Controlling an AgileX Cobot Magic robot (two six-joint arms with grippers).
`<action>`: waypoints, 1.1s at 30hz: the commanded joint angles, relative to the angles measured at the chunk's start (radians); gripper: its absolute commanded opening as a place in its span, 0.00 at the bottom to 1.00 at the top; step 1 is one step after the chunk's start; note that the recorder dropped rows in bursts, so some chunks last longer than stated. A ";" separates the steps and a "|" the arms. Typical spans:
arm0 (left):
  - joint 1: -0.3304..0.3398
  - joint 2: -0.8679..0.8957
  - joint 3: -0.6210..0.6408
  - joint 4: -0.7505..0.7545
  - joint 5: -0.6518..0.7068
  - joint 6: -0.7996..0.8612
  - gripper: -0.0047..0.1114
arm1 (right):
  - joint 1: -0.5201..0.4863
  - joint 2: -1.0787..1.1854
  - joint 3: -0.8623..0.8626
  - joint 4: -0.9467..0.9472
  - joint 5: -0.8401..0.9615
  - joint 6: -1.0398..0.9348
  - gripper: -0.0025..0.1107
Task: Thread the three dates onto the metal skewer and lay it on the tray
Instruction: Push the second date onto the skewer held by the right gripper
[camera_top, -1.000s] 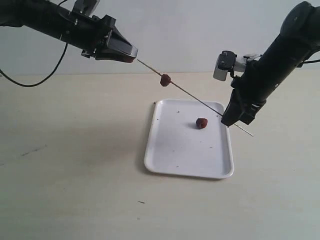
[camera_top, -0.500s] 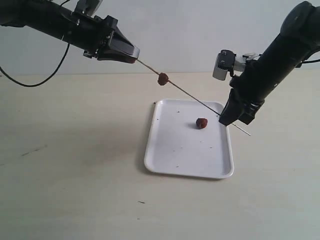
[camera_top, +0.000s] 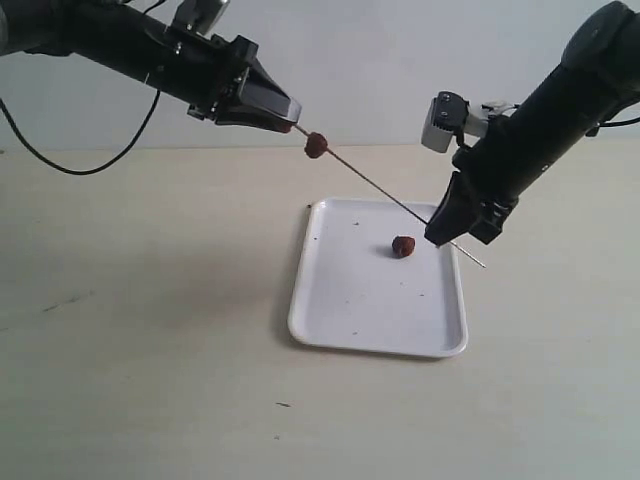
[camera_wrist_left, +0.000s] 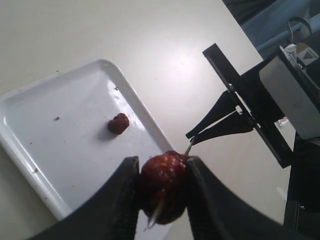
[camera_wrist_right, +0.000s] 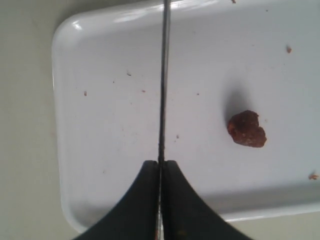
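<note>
Grey steel, very thin: the metal skewer (camera_top: 380, 189) hangs in the air above the tray (camera_top: 330, 310), its long axis sloping from beyond the tray's far left corner down past its right rim. Lower part: clamped in the right gripper (camera_wrist_right: 160, 167), fingers closed tight on the rod over that rim. High end: the left gripper (camera_wrist_left: 162, 167), pinched on a pierced date (camera_wrist_left: 162, 190). A loose date (camera_top: 403, 246) lies on the tray toward its right side, nearest the right gripper. No further date shows; the rod runs right through the held fruit.
</note>
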 joint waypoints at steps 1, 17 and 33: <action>-0.035 -0.007 -0.005 -0.013 0.001 0.017 0.31 | -0.005 -0.001 -0.003 0.045 -0.009 -0.015 0.02; -0.071 -0.007 -0.005 -0.009 0.001 0.033 0.31 | -0.005 -0.001 -0.003 0.130 -0.026 -0.017 0.02; -0.064 -0.007 -0.005 0.069 0.001 0.062 0.69 | -0.007 -0.007 -0.003 0.082 -0.098 0.108 0.02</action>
